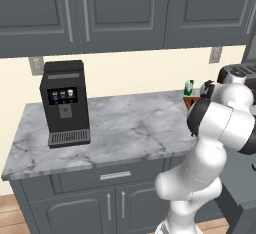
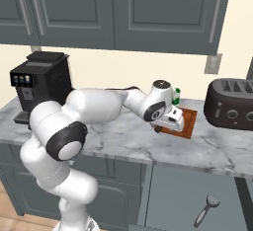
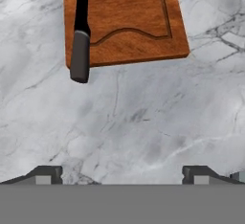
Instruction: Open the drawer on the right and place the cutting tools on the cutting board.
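**Already one tool down: knife on the board, peeler waiting in the drawer**

The gripper (image 3: 122, 175) hangs over bare marble countertop (image 3: 143, 122) with its jaws spread wide and nothing between them. Just ahead of the fingertips lies the cutting board (image 3: 134, 17), and the knife (image 3: 80, 50) rests along the board's left side as the hand sees it, its grey handle jutting past the near edge over the counter. That overhang suggests it was set down close to the rim; it looks stable enough, though a careless sweep could nudge it off.

Below and to the right of the hand, the drawer (image 2: 197, 195) stands open with the peeler (image 2: 206, 210) lying inside, forked head up. That tool is likely next, so the arm must drop well below counter level.

Beyond the hand stand a small green-and-white bottle (image 2: 176, 96) at the board's far corner and a toaster (image 2: 231, 102) to the right. A coffee machine (image 1: 64, 103) sits well off to the left, out of the way.
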Controlling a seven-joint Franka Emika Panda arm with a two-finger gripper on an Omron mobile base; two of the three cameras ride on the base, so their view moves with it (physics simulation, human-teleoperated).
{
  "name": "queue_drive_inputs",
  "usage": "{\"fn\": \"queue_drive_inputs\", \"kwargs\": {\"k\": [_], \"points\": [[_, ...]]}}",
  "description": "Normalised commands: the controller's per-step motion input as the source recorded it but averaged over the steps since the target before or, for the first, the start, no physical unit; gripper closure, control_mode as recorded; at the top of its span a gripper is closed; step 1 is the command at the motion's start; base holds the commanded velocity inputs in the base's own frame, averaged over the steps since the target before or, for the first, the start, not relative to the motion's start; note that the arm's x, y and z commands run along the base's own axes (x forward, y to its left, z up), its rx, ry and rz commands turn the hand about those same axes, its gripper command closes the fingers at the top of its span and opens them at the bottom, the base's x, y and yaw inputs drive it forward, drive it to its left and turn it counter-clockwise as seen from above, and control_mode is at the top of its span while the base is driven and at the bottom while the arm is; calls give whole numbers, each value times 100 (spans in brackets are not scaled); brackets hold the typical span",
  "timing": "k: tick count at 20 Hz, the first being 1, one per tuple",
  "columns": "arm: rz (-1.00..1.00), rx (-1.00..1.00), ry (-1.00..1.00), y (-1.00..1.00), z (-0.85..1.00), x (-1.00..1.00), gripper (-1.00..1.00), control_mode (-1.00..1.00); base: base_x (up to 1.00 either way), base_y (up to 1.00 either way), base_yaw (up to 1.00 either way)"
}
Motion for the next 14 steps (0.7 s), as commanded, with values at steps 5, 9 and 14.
{"fn": "queue_drive_inputs", "kwargs": {"k": [5,9,14], "points": [[0,0,0,0,0,-43,-100,-100,0,0,0],[0,0,0,0,0,-33,-100,-100,0,0,0],[0,0,1,0,0,-32,-100,-100,0,0,0]]}}
